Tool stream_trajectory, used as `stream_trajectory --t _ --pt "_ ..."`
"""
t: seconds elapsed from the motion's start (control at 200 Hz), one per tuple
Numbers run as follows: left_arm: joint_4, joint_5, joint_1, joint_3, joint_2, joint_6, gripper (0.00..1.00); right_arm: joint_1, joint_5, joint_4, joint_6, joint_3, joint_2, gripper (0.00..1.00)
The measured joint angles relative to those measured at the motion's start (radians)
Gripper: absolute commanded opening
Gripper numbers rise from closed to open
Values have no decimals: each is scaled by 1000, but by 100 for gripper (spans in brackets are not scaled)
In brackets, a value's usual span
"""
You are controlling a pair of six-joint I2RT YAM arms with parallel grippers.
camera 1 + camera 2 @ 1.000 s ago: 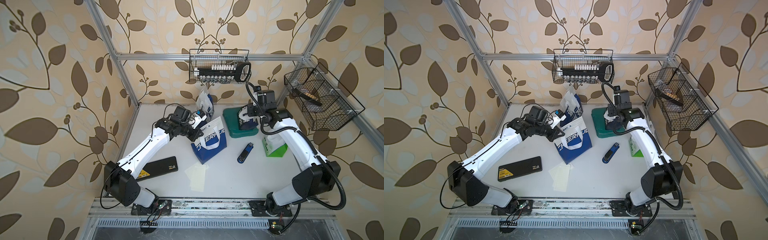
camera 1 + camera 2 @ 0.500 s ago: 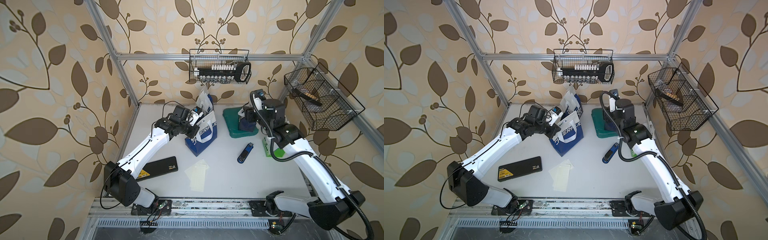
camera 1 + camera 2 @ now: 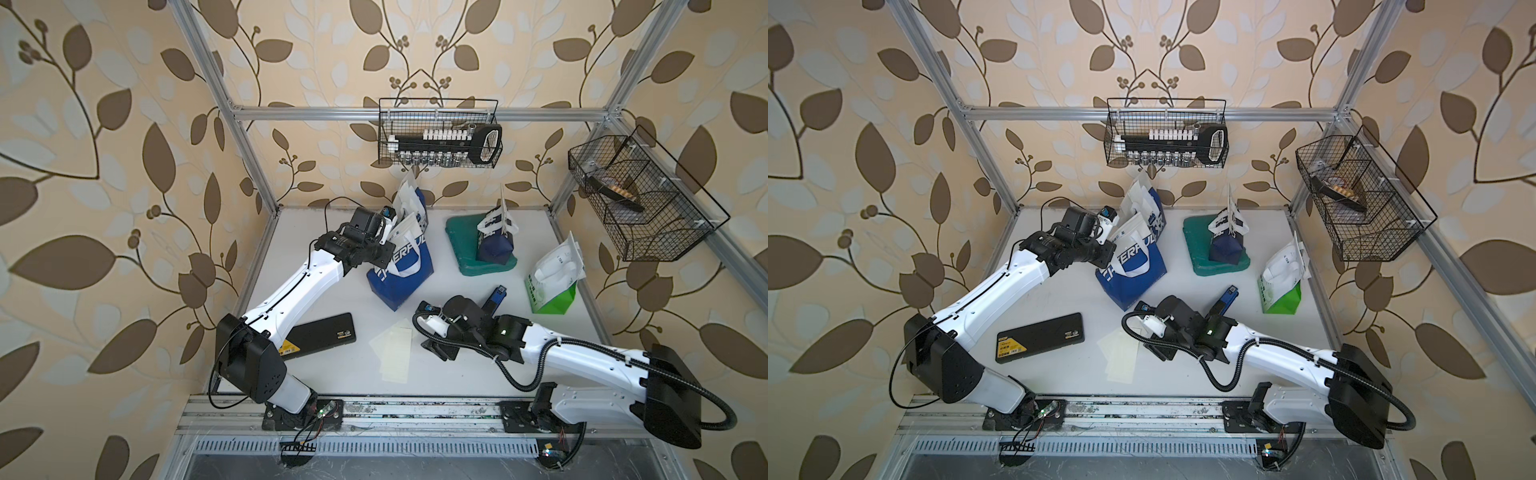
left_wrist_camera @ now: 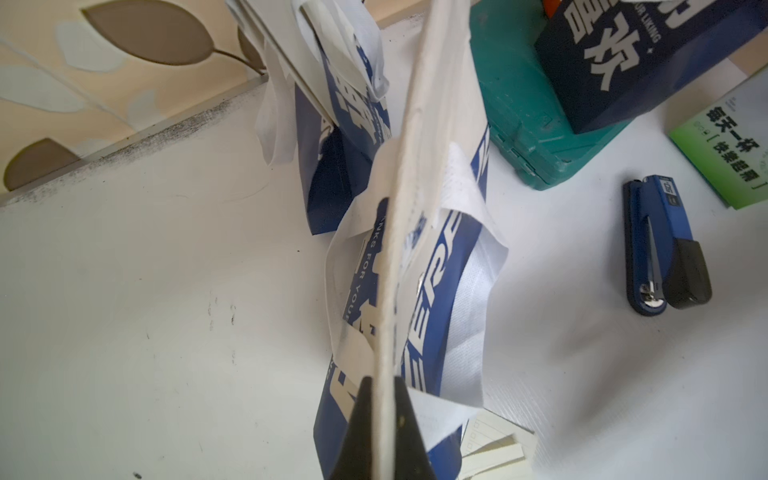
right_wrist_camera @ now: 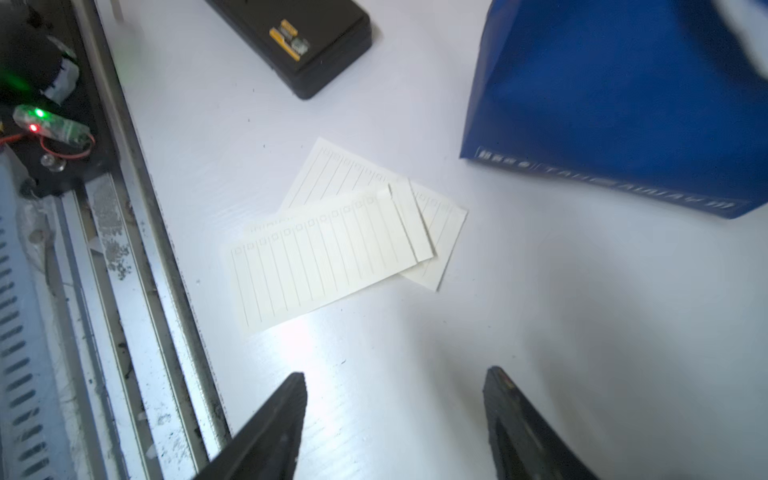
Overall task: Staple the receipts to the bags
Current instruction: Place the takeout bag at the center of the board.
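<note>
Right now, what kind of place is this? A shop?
Probably a robot test booth, not a shop: a metal frame and leafy wallpaper wall in a white table, and a left arm and right arm are mounted on its front rail.

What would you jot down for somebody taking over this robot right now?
Left gripper: jaws shut on the top of the front blue-and-white paper bag.
Right gripper: jaws open, empty, near the pale lined paper receipts lying loose on the white table.
Blue-and-black stapler lies on the table, unheld.
Done: bag gripped.
Left: fetch a receipt and staple it to this bag.
</note>
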Motion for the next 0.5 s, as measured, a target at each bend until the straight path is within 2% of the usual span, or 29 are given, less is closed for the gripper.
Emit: stream_trajectory --t 0.255,0.5 --pt "26 -47 0 -31 -10 -59 0 17 -65 88 -2 84 262 68" --pt "35 -60 0 -55 -28 -72 0 50 3 103 0 203 420 67"
